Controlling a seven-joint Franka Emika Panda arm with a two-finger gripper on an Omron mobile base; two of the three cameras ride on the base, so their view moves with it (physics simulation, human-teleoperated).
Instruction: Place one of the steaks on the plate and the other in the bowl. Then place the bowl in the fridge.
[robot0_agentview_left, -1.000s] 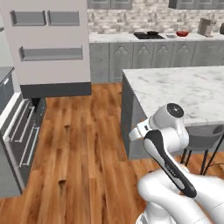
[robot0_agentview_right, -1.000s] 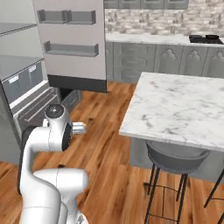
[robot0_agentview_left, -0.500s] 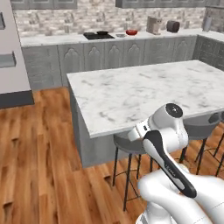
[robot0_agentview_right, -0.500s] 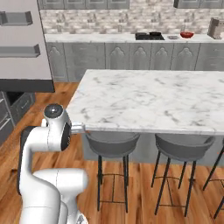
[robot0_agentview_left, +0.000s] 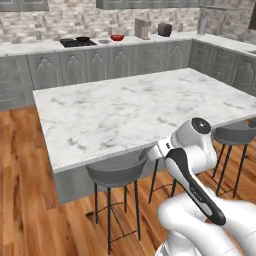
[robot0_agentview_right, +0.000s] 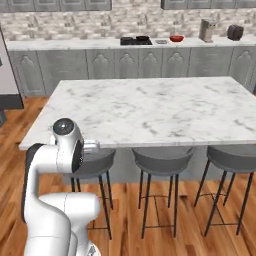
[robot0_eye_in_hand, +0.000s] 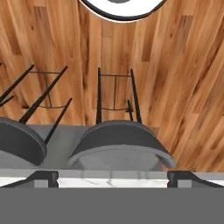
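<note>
Left base view: the white arm (robot0_agentview_left: 200, 165) rises at lower right, folded before a marble-topped island counter (robot0_agentview_left: 130, 107) with grey stools (robot0_agentview_left: 117, 172) tucked under its near edge. On the far back counter (robot0_agentview_left: 30, 47) a small red bowl (robot0_agentview_left: 117, 37) sits just right of the dark stovetop (robot0_agentview_left: 77, 42).

Right base view: the arm stands at lower left beside the island; the bowl (robot0_agentview_right: 176, 38) sits on the back counter, well apart from it.

Hand view: the fingers (robot0_eye_in_hand: 113, 178) stand wide apart, holding nothing, their tips (robot0_eye_in_hand: 43, 178) above the island's edge, a stool seat (robot0_eye_in_hand: 118, 144) and the wooden floor (robot0_eye_in_hand: 175, 65).
</note>
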